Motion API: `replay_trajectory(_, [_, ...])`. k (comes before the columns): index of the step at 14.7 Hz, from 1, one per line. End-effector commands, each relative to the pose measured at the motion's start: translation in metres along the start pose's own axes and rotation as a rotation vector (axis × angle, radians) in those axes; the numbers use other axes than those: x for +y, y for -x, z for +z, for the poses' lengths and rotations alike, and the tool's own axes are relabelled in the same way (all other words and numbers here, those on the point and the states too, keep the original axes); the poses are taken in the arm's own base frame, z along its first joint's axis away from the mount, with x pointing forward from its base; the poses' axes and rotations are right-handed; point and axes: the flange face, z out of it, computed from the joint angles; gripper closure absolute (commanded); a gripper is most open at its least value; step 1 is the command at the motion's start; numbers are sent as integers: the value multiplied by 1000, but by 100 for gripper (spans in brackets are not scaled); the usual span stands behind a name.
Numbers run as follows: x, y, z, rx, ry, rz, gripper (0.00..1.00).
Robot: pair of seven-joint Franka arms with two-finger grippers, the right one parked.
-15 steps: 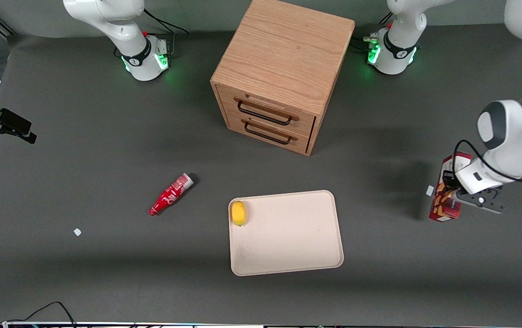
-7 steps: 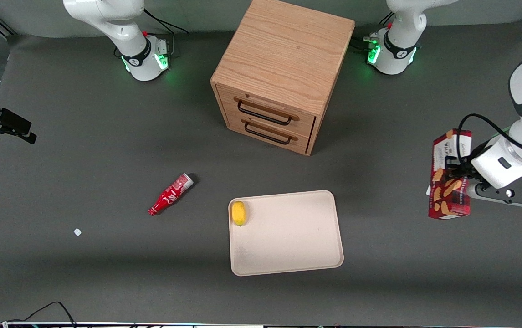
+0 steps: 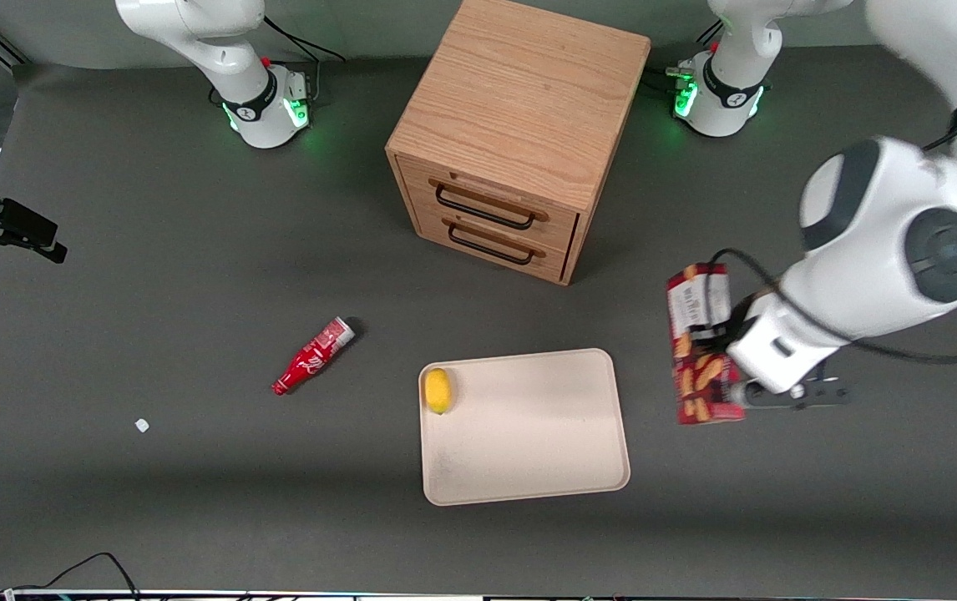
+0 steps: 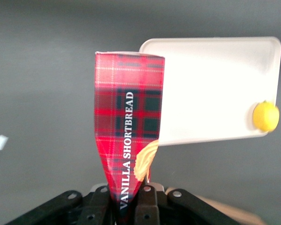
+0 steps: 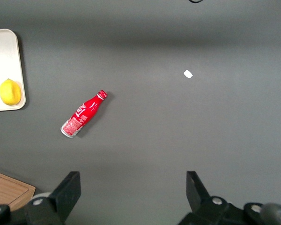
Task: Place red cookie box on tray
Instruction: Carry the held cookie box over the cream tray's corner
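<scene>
Red cookie box (image 3: 701, 344) held in the air, clear of the table, on the working arm's side of the tray (image 3: 529, 451) and not over it. The gripper (image 3: 733, 367) is clamped on the box about midway along its length; jaws closed against its two broad faces.

Front view: box shows a white end panel and tan cookie pictures on dark red card. The wrist view gives what the front cannot: a tartan print and the words "VANILLA SHORTBREAD" in white along the box (image 4: 129, 140), which narrows down between the black fingers (image 4: 147, 206). The box edge overlaps the tray rim (image 4: 210, 41) in that view only; from the front the two are apart.

Tray: flat, cream-beige, matte, rounded corners, low rim. A small yellow lemon (image 3: 438, 390), smooth and oval, sits inside it at the corner toward the parked arm, touching the rim.

Wooden cabinet (image 3: 520, 125), oak grain, two drawers with dark wire handles, farther from the camera than the tray. A red bottle (image 3: 312, 356) lies on its side on the grey mat toward the parked arm's end. Right wrist view shows its white label end and a small white scrap (image 5: 188, 73) nearby.
</scene>
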Motion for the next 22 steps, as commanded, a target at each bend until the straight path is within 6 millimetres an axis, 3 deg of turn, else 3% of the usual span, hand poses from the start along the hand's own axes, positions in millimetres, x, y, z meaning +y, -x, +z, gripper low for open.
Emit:
replay_trajectory(1, [27, -18, 43, 32, -31, -51, 100])
replay_trajectory(6, [63, -19, 136, 58, -100, -19, 100])
replay_trajectory(9, [69, -15, 187, 55, -130, -30, 100])
replay_trajectory(14, [62, -22, 223, 96, -126, -31, 100])
replay_trajectory(15, [54, -27, 225, 105, -138, -38, 100])
replay_trajectory(20, [54, -27, 232, 107, -126, -42, 100])
replay_trajectory(22, [55, -27, 232, 127, -128, -30, 0])
